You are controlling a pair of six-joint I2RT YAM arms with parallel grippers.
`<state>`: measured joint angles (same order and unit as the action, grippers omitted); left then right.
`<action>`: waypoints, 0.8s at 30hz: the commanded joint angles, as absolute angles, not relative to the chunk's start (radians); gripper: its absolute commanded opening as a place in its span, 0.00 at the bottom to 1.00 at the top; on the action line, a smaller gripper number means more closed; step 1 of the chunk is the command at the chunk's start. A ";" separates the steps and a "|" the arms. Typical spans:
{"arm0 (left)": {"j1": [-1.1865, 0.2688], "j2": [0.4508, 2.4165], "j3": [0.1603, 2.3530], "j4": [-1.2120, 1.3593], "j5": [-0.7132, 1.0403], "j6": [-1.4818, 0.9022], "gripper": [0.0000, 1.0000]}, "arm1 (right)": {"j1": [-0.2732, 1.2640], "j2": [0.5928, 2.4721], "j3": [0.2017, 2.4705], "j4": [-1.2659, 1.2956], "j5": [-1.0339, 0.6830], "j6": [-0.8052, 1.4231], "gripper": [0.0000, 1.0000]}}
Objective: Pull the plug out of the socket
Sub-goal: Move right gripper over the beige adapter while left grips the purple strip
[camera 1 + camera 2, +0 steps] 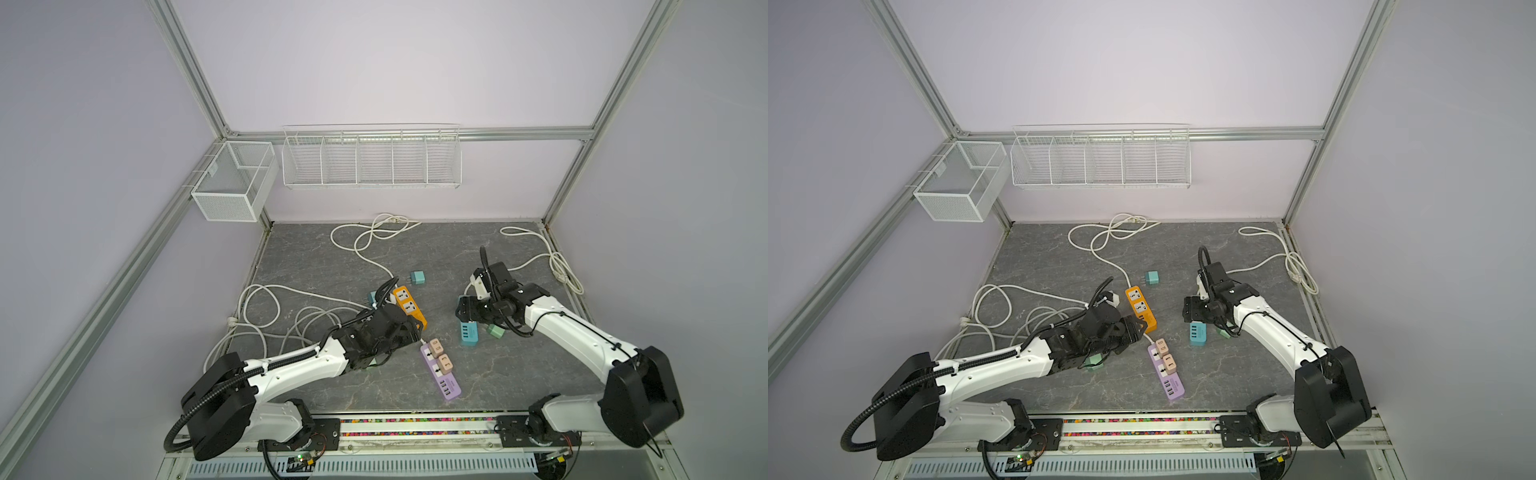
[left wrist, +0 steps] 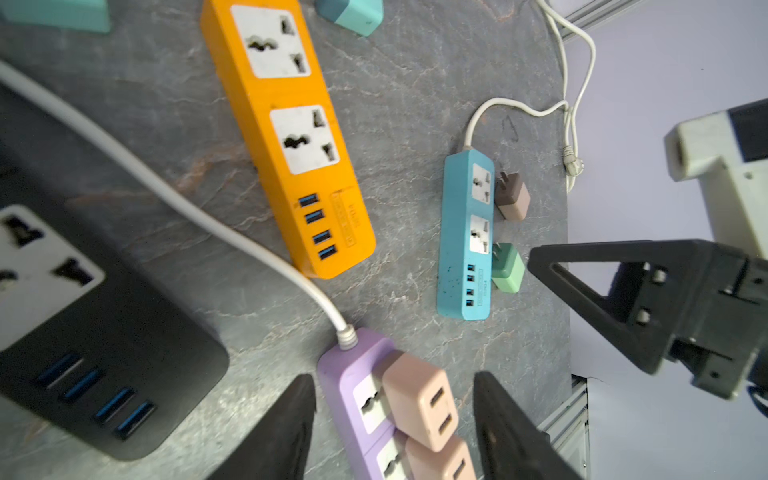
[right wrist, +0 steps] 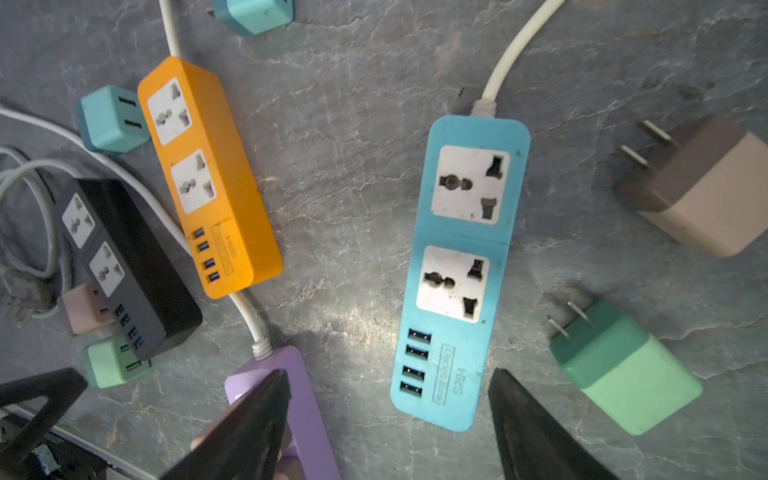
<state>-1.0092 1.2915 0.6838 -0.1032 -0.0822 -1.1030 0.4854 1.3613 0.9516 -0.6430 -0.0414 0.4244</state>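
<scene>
Over the grey table (image 1: 519, 365), the left gripper (image 2: 395, 377) hangs above and short of the cable end of the purple strip (image 2: 345, 382), its jaws parted and holding nothing. The right gripper (image 3: 390, 371), spread wide and empty, hangs over the blue strip (image 3: 461, 270), right of the purple strip. Left of the purple strip lies a black strip (image 2: 83, 332), seen only in the wrist views; in both top views the left arm (image 1: 299, 365) covers it. Two pink plugs (image 1: 436, 347) sit in the purple strip's sockets, the one nearer the cable in front of the left gripper's jaws.
</scene>
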 commanded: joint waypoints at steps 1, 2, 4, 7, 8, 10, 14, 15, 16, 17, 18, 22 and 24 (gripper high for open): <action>-1.031 1.280 0.641 -0.091 -0.089 -1.188 0.60 | 0.547 1.317 0.973 -0.733 0.027 0.394 0.79; -1.039 1.283 0.630 -0.074 -0.085 -1.200 0.58 | 0.564 1.309 0.972 -0.735 0.028 0.393 0.80; -1.061 1.301 0.613 -0.035 -0.082 -1.224 0.57 | 0.600 1.301 0.973 -0.749 0.037 0.394 0.80; -1.085 1.350 0.606 0.017 -0.059 -1.256 0.54 | 0.635 1.301 0.972 -0.758 0.042 0.397 0.80; -1.091 1.366 0.599 0.040 -0.052 -1.266 0.52 | 0.642 1.299 0.967 -0.756 0.047 0.400 0.80; -1.100 1.398 0.586 0.103 -0.041 -1.282 0.50 | 0.652 1.300 0.960 -0.752 0.050 0.402 0.81; -1.103 1.456 0.587 0.147 -0.010 -1.293 0.46 | 0.654 1.302 0.946 -0.741 0.046 0.413 0.81; -1.104 1.464 0.589 0.152 -0.006 -1.295 0.46 | 0.654 1.302 0.942 -0.739 0.046 0.414 0.81; -1.104 1.474 0.591 0.151 -0.004 -1.296 0.45 | 0.654 1.302 0.939 -0.735 0.046 0.415 0.81; -1.104 1.482 0.592 0.152 -0.004 -1.296 0.44 | 0.655 1.304 0.938 -0.734 0.046 0.414 0.81; -1.104 1.492 0.591 0.158 -0.003 -1.298 0.43 | 0.654 1.305 0.938 -0.733 0.045 0.414 0.81; -1.104 1.535 0.612 0.189 0.010 -1.296 0.39 | 0.654 1.309 0.939 -0.724 0.026 0.408 0.82; -1.104 1.558 0.622 0.188 0.015 -1.298 0.37 | 0.654 1.313 0.942 -0.729 0.024 0.407 0.82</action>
